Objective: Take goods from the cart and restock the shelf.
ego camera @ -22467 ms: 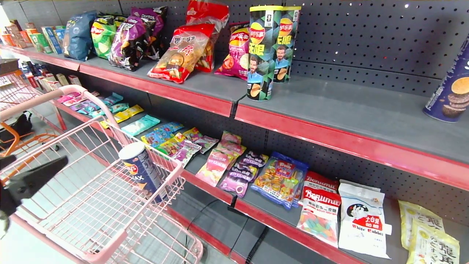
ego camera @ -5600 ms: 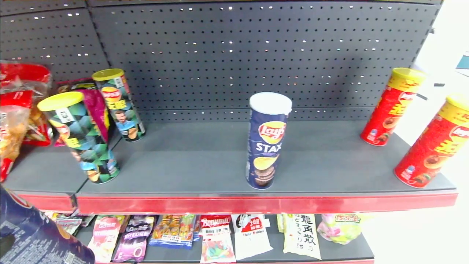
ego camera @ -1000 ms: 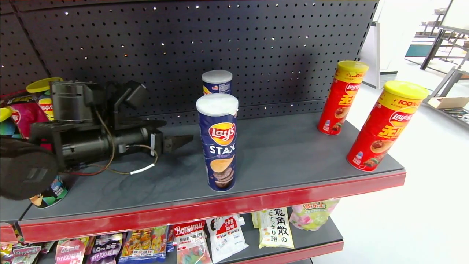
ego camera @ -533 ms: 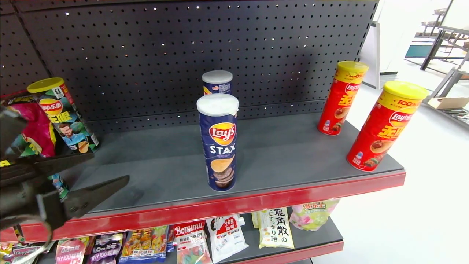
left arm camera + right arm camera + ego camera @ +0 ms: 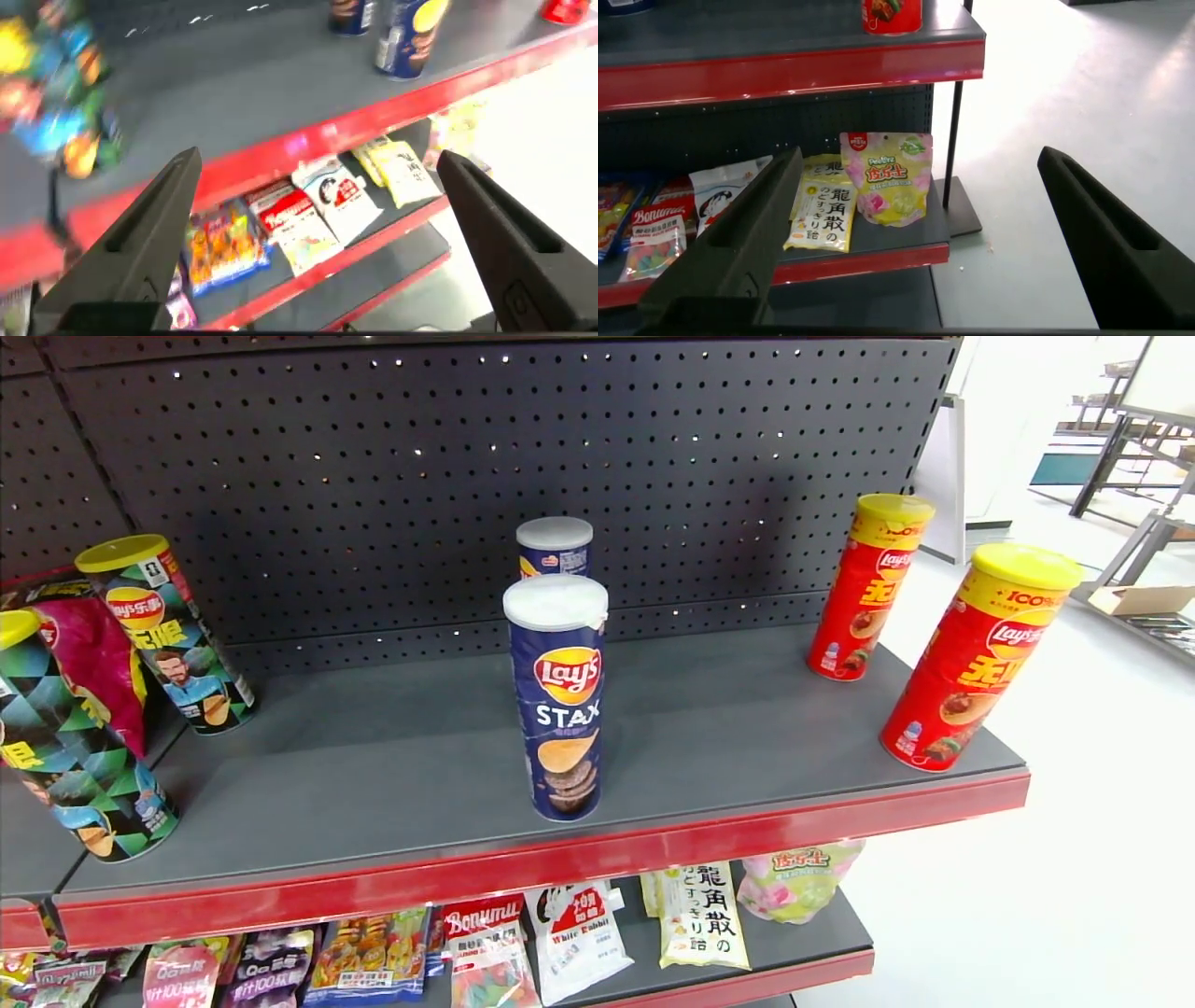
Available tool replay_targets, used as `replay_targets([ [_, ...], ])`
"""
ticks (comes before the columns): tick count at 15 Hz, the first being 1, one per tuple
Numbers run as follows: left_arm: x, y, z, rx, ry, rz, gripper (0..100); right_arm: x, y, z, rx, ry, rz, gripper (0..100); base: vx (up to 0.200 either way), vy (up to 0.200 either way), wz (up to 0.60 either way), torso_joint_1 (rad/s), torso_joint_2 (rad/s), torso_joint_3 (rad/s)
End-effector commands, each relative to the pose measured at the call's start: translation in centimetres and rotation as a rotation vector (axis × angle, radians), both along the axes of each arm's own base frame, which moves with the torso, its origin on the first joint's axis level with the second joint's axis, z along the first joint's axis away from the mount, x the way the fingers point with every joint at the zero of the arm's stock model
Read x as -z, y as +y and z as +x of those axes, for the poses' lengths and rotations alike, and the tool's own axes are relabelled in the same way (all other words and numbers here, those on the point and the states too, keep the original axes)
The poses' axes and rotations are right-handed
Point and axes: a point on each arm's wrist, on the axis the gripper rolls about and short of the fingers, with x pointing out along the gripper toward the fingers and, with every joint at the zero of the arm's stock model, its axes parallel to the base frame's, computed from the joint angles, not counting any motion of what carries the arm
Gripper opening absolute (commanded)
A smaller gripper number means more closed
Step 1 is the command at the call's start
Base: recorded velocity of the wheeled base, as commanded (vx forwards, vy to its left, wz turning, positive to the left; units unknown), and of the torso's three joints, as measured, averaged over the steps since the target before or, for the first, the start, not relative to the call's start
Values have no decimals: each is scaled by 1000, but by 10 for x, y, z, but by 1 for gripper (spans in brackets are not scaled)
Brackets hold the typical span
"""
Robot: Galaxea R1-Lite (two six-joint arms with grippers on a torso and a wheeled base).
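**Second blue can shelved, left arm drawn back**

Two blue chip cans are now seen upright on the upper shelf (image 5: 373, 775). The rear blue can (image 5: 555, 546) stands directly behind the front blue can (image 5: 555, 705), close to the pegboard. A few seconds ago only the front can was there. One second ago the left arm was stretched over the shelf with its fingertips just beside that row, and half a second ago it had been pulled back towards the shelf's red edge.

The left gripper (image 5: 318, 159) is now held off the shelf with its fingers spread wide and nothing between them. Both blue cans lie ahead of it and to its right, well apart from the fingertips. The candy packets (image 5: 336, 196) on the lower shelf lie ahead of it and below.

The right gripper (image 5: 920, 154) is likewise spread wide and empty. It is pointed at the lower shelf's end, where a pale green packet (image 5: 885, 177) lies ahead of its fingers. The base of a red can (image 5: 892, 14) stands on the upper shelf edge, above and beyond it.

The placement is judged complete, since the released can stands unaided. Another item would next have to be fetched from the cart, and bare shelf is left on both sides of the blue cans.
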Motion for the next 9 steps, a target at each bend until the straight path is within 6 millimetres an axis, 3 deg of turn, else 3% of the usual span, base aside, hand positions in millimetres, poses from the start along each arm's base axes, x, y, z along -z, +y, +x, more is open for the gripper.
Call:
replay_targets([
  [1, 13, 2, -15, -42, -64, -35, 100, 0, 0, 0, -4, 0, 1, 100, 0, 0, 0, 0, 0, 0],
  [3, 21, 4, -11, -121, -35, -25, 100, 0, 0, 0, 1, 1, -1, 100, 0, 0, 0, 0, 0, 0],
  [9, 41, 4, 1, -206, 7, -19, 100, 0, 0, 0, -1, 0, -2, 100, 0, 0, 600, 7, 2, 4],
])
